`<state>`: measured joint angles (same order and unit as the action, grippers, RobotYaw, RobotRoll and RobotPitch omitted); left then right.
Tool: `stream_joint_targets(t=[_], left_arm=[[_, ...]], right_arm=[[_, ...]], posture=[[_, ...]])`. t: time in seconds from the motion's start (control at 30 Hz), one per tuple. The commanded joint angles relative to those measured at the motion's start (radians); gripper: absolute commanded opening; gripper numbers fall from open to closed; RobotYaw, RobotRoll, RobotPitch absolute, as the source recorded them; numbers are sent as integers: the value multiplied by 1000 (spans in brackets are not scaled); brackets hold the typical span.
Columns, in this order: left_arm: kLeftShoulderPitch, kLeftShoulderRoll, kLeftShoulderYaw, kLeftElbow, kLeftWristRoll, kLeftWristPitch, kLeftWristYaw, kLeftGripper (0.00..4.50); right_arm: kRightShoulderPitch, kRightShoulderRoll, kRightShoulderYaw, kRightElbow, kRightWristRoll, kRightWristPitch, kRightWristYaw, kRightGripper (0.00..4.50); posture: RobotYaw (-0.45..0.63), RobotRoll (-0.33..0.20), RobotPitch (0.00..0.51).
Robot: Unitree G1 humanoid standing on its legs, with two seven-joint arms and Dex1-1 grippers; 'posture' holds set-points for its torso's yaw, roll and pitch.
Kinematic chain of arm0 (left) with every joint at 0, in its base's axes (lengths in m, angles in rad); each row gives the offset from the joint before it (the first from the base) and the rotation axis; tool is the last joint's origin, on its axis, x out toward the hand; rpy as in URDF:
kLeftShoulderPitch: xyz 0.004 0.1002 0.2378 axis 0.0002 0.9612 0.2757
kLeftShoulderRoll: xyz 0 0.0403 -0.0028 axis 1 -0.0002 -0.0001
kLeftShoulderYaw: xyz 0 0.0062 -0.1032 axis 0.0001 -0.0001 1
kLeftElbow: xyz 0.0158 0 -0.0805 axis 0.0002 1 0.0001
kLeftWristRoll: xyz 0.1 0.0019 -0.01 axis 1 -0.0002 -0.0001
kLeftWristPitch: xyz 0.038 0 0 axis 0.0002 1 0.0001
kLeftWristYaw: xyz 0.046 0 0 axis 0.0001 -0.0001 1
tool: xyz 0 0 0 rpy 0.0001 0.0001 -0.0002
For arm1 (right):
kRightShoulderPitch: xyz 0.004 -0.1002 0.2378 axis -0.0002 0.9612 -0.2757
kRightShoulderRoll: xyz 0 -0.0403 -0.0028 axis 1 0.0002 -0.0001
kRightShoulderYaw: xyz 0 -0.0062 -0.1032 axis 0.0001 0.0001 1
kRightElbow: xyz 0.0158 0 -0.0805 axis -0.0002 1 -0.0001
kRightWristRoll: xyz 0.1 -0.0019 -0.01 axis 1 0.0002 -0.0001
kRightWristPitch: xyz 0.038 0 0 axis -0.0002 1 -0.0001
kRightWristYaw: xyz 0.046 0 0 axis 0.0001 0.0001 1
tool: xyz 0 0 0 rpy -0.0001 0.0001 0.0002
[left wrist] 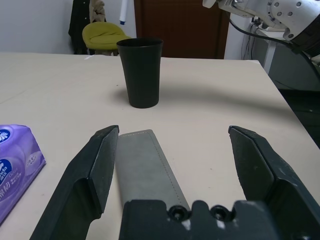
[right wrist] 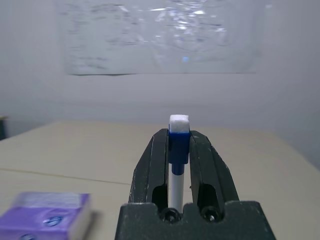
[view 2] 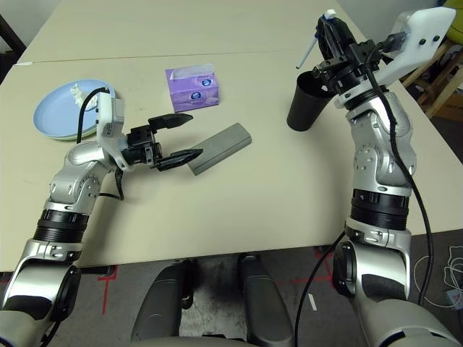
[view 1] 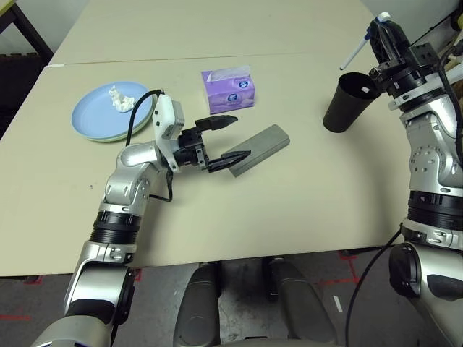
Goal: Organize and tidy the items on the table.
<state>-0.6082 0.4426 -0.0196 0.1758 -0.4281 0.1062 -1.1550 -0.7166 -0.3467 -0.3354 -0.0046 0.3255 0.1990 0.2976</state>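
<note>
Right gripper (view 2: 334,36) clamps pen (view 1: 357,52) above cup (view 1: 345,101) (nearly in!) | left gripper (view 1: 224,137) gapes beside glasses case (view 1: 258,148) | case unsorted

The table (view 1: 304,188) is showing a smooth, matt beige top. The black cup (view 1: 346,102) is looking like matt plastic, the glasses case (view 1: 262,147) a finely textured grey cover with stitched edges, possibly fabric. The tissue box (view 1: 229,90) is wearing glossy purple wrap. The plates (view 1: 101,116) are gleaming smoothly under crumpled paper tissue (view 1: 119,99). The forearms are shining as brushed silver metal.
</note>
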Motion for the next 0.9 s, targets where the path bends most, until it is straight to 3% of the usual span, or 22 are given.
stream_joint_targets(t=[0.03, 0.63, 0.9], left_arm=[[5, -1, -14, 9, 11, -9, -13, 4500], [1, 3, -13, 14, 13, -11, -16, 4500], [5, 6, -10, 9, 13, -10, -13, 4500]], right_arm=[[33, 0, 1, -27, -30, 54, -86, 424], [75, -4, 19, -43, 8, 322, -176, 424], [80, -20, 18, -30, -1, 353, -171, 3352]], posture=[[51, 0, 213], [57, 0, 211], [60, 0, 208]])
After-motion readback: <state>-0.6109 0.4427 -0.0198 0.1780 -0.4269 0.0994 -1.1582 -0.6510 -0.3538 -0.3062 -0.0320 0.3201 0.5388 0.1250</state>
